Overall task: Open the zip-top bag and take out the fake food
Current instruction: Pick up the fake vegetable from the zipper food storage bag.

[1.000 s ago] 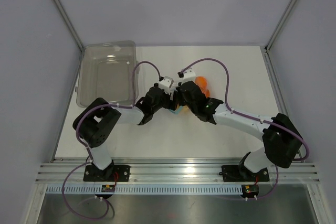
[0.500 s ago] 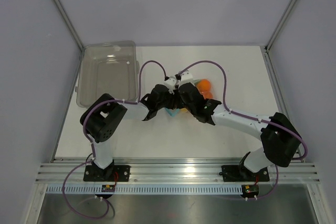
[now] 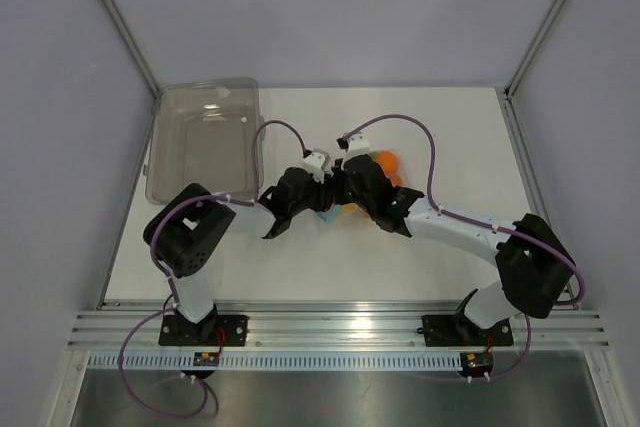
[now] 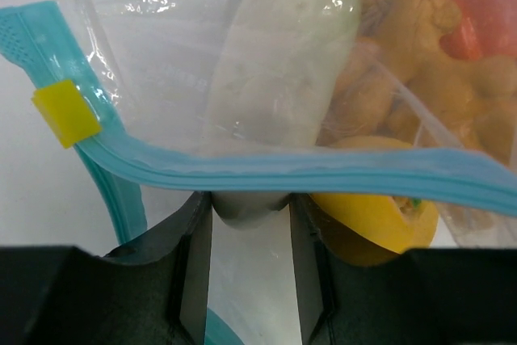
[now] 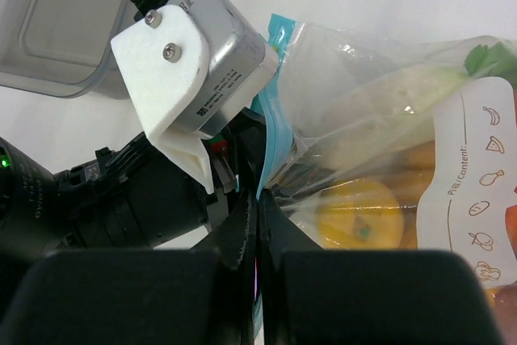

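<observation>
On my left, the rigid smoky-grey tray (image 3: pixel 205 142) sits at the far corner of the white table (image 3: pixel 300 267); it is a translucent rectangle with rounded corners. The left gripper (image 4: pixel 246 199) has its black fingers partly apart. The bag's ribbed light blue zip strip (image 4: pixel 339 175) crosses right at their tips, and I cannot tell whether they clamp it. A small square yellow tab (image 4: pixel 66 113) sits on that strip.

The zip-top bag (image 4: pixel 153 54) lies mid-table between both grippers, clear, glossy and crinkled. The fake food (image 4: pixel 283 46) is inside: a smooth pale radish (image 4: pixel 266 119), a knobbly tan piece (image 4: pixel 428 94) and a rounded yellow one (image 4: pixel 376 216). The right gripper (image 5: pixel 258 199) is closed tight, pinching the bag's zip strip. A white printed label (image 5: pixel 477 175) shows on the bag's side.
</observation>
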